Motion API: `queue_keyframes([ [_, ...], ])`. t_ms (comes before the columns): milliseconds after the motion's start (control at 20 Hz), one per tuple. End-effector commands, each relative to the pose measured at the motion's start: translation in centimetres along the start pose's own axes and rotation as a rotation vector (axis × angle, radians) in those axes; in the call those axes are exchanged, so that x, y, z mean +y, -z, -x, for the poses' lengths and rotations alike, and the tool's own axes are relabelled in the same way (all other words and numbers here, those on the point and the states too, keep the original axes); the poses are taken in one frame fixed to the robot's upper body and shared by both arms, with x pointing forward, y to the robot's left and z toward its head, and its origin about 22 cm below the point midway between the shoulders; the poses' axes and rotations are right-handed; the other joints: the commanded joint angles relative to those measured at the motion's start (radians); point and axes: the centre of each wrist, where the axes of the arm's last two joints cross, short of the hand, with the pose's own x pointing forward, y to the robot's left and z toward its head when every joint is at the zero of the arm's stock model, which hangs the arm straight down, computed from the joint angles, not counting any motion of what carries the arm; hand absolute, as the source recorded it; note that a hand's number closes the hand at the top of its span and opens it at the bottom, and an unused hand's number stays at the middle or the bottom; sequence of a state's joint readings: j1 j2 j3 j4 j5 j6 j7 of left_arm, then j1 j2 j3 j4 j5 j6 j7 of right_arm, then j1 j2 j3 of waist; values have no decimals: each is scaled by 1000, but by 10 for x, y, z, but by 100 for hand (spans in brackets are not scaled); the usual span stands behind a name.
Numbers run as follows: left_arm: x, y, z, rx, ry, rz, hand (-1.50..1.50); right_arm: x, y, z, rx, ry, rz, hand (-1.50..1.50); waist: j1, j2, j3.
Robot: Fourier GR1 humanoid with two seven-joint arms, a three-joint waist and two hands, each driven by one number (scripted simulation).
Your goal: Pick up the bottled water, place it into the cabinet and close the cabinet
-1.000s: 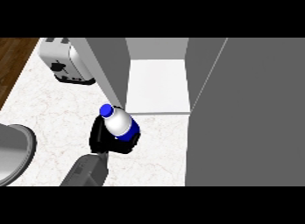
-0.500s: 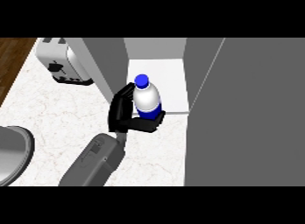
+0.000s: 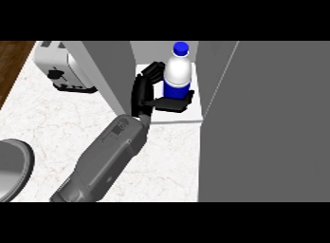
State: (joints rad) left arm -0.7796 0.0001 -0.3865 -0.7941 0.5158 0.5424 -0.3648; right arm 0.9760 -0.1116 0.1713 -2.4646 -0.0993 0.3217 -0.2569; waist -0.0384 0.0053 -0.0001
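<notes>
The bottled water [image 3: 177, 71] is white with a blue cap and a blue label. It stands upright inside the open cabinet, over the white shelf [image 3: 173, 117]. My left hand [image 3: 141, 92] is shut on the bottle: its fingers rise along the bottle's left side and the thumb wraps round the lower part from the near side. The bottle's base is hidden behind the thumb, so I cannot tell whether it touches the shelf. My grey left forearm [image 3: 105, 156] reaches in from the lower edge. My right hand shows nowhere.
A wide grey cabinet panel [image 3: 279, 118] fills the right side, and a narrower grey panel [image 3: 108, 71] stands just left of the opening. A silver toaster [image 3: 63, 71] sits on the marble counter at the upper left. A large grey round object [image 3: 3, 166] lies at the lower left.
My left hand has carried the bottle up and to the right, from over the counter in front of the cabinet into the cabinet opening above the shelf. The forearm has stretched further forward.
</notes>
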Motion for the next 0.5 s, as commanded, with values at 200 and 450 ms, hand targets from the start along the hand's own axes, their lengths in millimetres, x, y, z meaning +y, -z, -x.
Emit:
queue_keyframes([
  [200,8,32,6,38,127,-56,150,-9,5,-11,-36,43,5,-150,-12,8,0],
  [450,21,42,11,64,310,-120,150,-7,9,-19,-76,40,-28,-150,-29,16,0],
])
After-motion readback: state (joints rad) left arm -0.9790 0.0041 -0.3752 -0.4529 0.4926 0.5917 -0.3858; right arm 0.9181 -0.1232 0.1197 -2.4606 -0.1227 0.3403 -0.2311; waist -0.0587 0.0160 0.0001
